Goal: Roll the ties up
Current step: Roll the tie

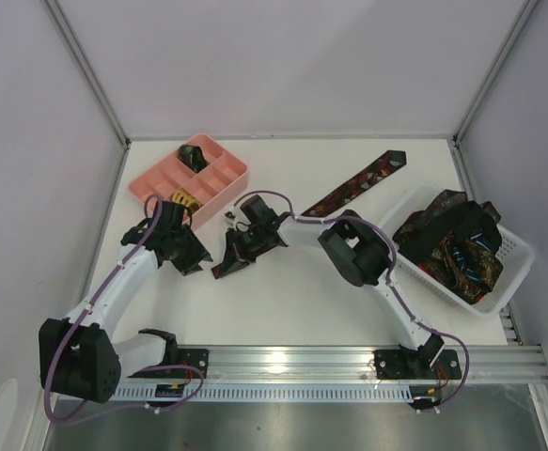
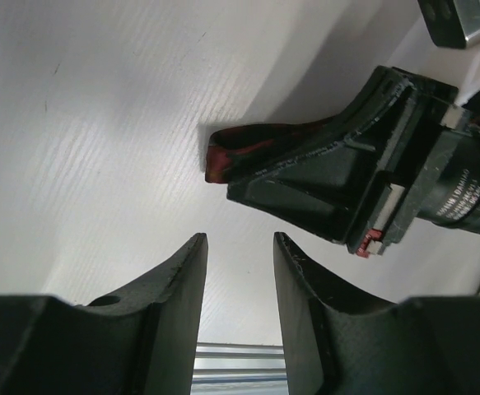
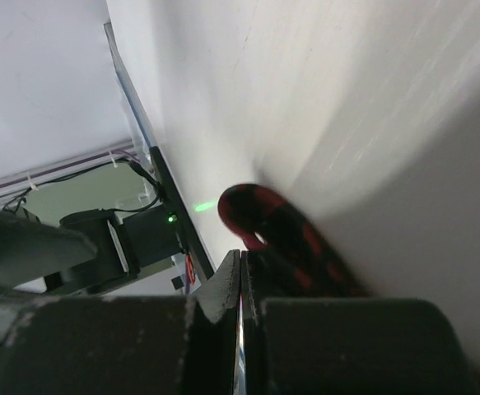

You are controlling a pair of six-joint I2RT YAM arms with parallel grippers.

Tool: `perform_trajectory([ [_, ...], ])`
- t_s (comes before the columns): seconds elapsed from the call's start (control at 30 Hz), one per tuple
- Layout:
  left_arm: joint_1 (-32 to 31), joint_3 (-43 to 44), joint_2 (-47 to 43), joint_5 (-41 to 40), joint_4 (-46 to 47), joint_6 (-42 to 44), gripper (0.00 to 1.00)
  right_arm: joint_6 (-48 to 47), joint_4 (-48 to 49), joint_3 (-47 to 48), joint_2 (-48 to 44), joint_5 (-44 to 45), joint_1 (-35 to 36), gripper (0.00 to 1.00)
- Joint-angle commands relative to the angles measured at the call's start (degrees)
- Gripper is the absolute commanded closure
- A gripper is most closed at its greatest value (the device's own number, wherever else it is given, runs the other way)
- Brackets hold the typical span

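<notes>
right arm point(image 1: 349, 246) stretched left | right jaws clamping tie point(image 1: 363, 180) | left jaws parted

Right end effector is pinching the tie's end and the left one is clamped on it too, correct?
Not quite. The left end effector is open and empty, short of the tie, as the left wrist view shows. The right end effector is indeed pinching the tie's end.

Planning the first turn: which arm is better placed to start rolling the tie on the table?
Right arm: jaws shut on the tie at its end; left arm beside it, jaws open and empty.
</notes>
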Motion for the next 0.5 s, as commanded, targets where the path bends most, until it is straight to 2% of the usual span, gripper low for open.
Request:
perform_trajectory([
  [0.0,0.6,-0.2,-1.4,0.6,1.1,-0.5,0.56,-1.2,0.0,-1.7,-8.4,-0.3,-1.3,1.0],
  [0.17,0.6,-0.6,-0.2,2.1,2.3,0.4,0.55,-3.0,-1.0,-3.0,-9.2,0.7,-2.6,1.0],
  [0.33,0.7,-0.2,2.6,3.6,3.9,1.9,0.55,-3.1,0.6,-2.6,-5.3,1.5,-3.8,1.0],
  [0.47,0.8,0.0,5.5,3.9,4.4,2.7,0.54,-4.6,-2.2,-0.2,-1.9,2.4,-3.8,1.0],
])
